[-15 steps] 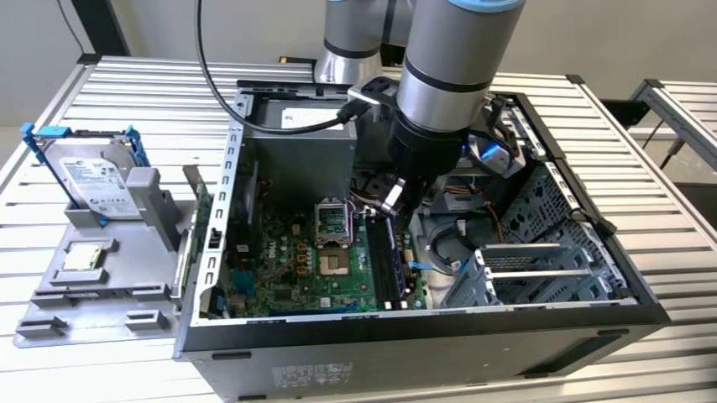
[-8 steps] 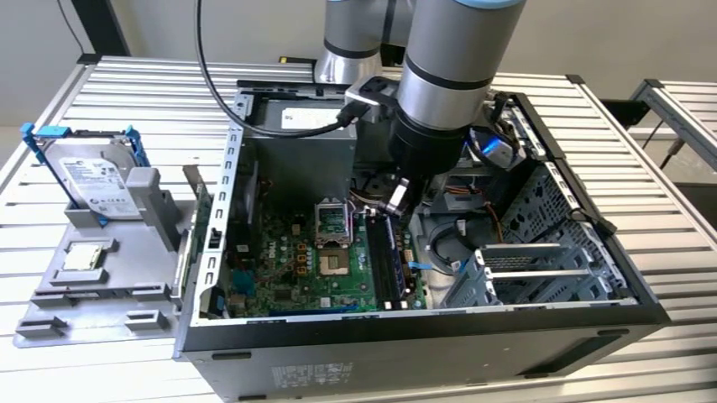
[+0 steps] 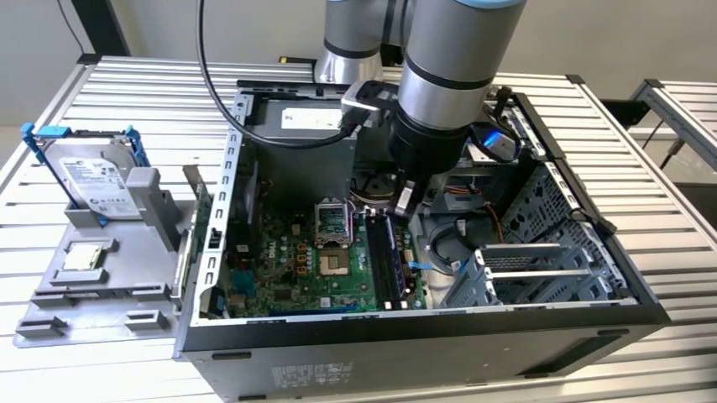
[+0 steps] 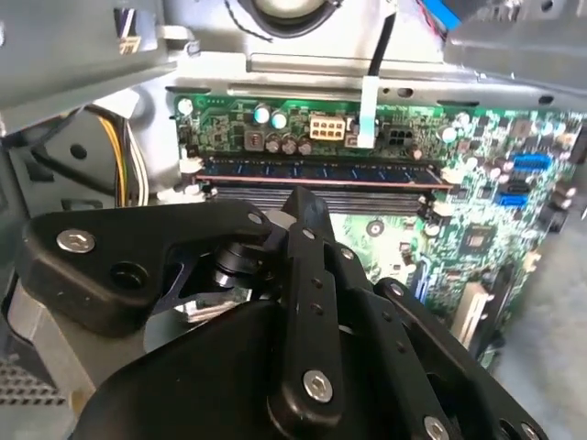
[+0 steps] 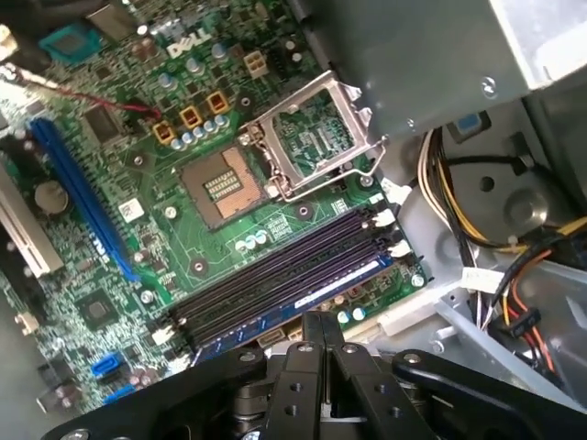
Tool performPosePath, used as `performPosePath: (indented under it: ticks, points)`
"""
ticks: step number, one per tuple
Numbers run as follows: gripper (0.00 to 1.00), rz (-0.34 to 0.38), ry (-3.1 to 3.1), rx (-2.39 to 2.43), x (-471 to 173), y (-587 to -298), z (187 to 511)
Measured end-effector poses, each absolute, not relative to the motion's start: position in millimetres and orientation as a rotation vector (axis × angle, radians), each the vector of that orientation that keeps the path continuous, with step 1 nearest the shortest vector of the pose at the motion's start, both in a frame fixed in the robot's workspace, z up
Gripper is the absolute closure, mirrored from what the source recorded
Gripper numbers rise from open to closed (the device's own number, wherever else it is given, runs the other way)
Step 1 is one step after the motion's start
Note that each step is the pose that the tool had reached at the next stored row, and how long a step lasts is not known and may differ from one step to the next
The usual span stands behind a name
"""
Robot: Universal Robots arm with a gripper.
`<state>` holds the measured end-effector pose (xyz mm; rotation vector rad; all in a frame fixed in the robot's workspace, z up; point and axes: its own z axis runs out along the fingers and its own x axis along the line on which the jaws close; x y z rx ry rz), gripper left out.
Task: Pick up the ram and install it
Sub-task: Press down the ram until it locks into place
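Ram (image 5: 316, 293): one, seated along a memory slot on the motherboard (image 5: 110, 275). I see it just beyond the gripper (image 5: 323, 321) tips; I cannot tell if they touch. Gripper: one, fingers pressed together, nothing between them. Arm (image 3: 448, 75): one, reaching straight down into the open computer case (image 3: 426, 336). Hard drive (image 3: 96, 172): one, at 9 o'clock from the case in the exterior view. Processor chip (image 3: 84, 256): one, at 6 o'clock from the drive.

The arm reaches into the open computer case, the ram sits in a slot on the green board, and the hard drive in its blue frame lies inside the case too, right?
Not quite: the hard drive stands outside the computer case, on the grey holder at the exterior view's left. The rest holds.
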<state>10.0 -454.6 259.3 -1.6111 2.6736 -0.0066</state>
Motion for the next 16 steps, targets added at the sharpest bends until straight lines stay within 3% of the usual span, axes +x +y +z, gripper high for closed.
performPosePath:
  ticks: [16]
  points:
    - [1.0,-0.003,2.412,-1.979,10.0,-454.6,258.4]
